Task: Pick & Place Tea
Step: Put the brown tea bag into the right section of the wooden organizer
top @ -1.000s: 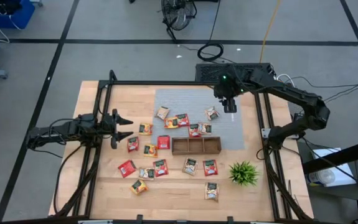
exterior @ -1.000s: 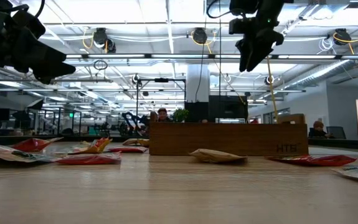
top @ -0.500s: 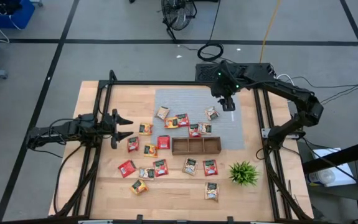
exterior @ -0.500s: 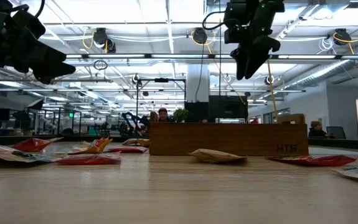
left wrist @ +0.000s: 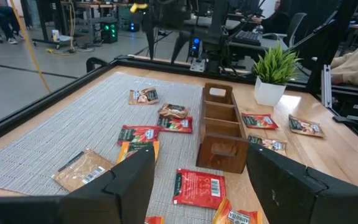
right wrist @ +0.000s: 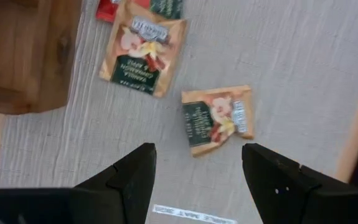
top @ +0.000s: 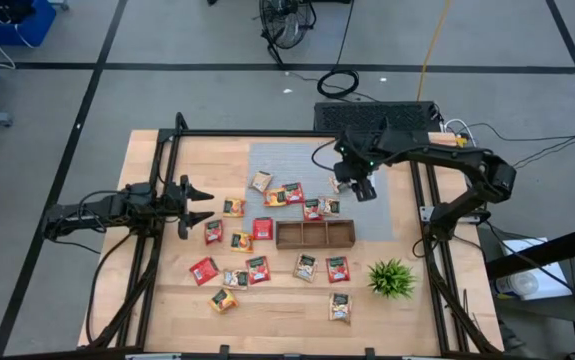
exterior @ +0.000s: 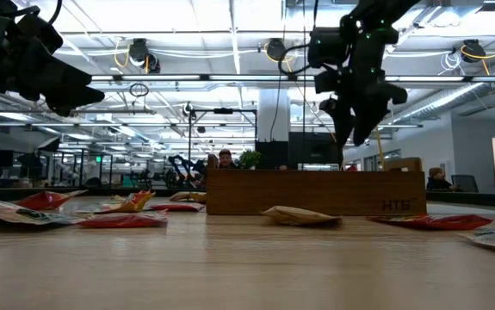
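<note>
Tea sachets [top: 263, 228] lie scattered over the wooden table [top: 167, 310], some on the grey mat [top: 287, 160] and others on the bare boards around the wooden tray [top: 314, 234]. We have the right gripper [top: 360, 185] hanging above the far right part of the mat with its fingers apart and nothing between them. Just below and ahead of those fingers, in the right wrist view, lies one pale orange sachet [right wrist: 216, 119]; it is the nearest piece to this gripper, lying flat on the mat and apart from its neighbours. A second, larger-looking sachet [right wrist: 142, 55] sits a little beyond it, toward the tray's end wall [right wrist: 26, 56]. The near sachet is nearly square, so we judge its long axis only loosely: it seems to run across the gap between the fingers, slightly turned, though the wrist view is too close for us to be sure. From the low view the gripper is clearly off the table, so the coming move looks like a straight descent with a small forward shift. Our left gripper [top: 195, 204] waits at the left edge of the table, fingers also spread and empty, level with the red and orange sachets near the tray's left end but well apart from the mat piece, so the right arm is plainly the nearer one.
</note>
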Controlling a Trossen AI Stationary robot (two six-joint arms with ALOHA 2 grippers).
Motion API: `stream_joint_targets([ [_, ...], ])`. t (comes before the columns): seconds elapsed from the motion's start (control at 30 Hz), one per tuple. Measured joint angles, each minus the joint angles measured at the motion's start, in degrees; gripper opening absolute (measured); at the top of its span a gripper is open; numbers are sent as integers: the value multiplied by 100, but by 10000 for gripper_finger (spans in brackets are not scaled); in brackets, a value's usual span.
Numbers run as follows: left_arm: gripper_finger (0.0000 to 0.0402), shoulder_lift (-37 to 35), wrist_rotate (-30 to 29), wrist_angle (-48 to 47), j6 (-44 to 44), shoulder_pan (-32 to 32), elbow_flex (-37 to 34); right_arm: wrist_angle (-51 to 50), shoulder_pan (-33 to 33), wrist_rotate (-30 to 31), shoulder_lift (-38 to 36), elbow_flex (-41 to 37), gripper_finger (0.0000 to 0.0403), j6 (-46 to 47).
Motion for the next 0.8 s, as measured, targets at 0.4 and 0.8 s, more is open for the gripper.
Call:
stream_joint_targets([
  [0.4,253,0,-1,0,0,1,-2,1024,128,28,89,-851,222,-116],
  [0.8,253,0,1,0,2,1,0,1560,11,48,670,-1006,222,-441],
])
